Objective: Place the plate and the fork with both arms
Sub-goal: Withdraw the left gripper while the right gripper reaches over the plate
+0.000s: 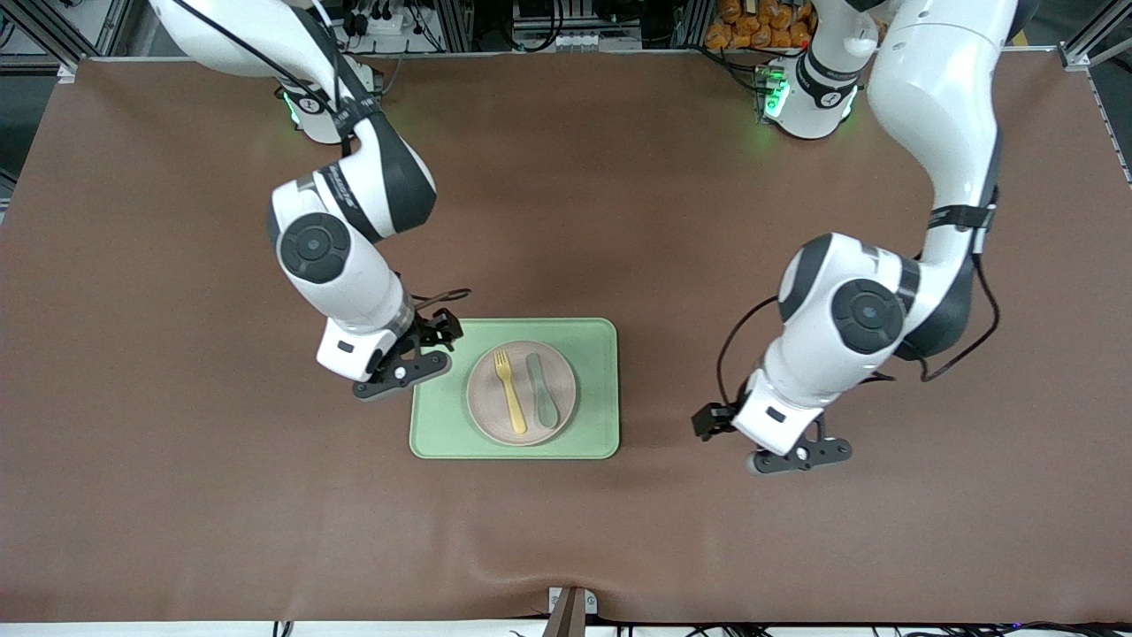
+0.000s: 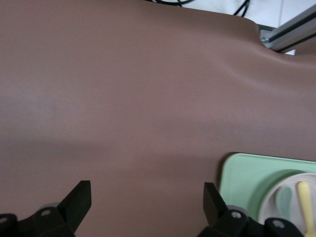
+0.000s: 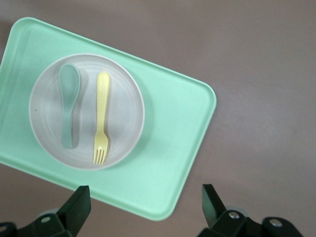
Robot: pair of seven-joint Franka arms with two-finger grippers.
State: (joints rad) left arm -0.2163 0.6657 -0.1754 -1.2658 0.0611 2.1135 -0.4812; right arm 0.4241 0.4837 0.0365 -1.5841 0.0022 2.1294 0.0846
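Plate [image 1: 522, 393]: round, pale beige, low-rimmed, resting on the green tray [image 1: 592, 345], roughly central on it and toward the edge nearer the front camera.
Fork [image 1: 509, 390]: pale yellow, lying flat on the plate, tines pointing away from the front camera, on the half of the plate toward the right arm's end of the table.
Spoon [image 1: 541, 387]: grey-green, lying on the plate just beside the fork and parallel to it, bowl toward the front camera, on the side toward the left arm's end.
Tray: pale green rectangle with rounded corners, flat on the brown table cover [image 1: 566, 195], about midway between the two arms.
Right gripper [image 1: 402, 373]: hanging over the tray's edge at the right arm's end; fingers spread wide apart, nothing between them.
Left gripper [image 1: 800, 456]: over bare table cover, well apart from the tray toward the left arm's end; fingers likewise spread wide, holding nothing.
Right wrist view: tray, plate, fork and spoon all show above the spread fingers.
Left wrist view: mostly bare cover, with a corner of the tray and the plate's rim.
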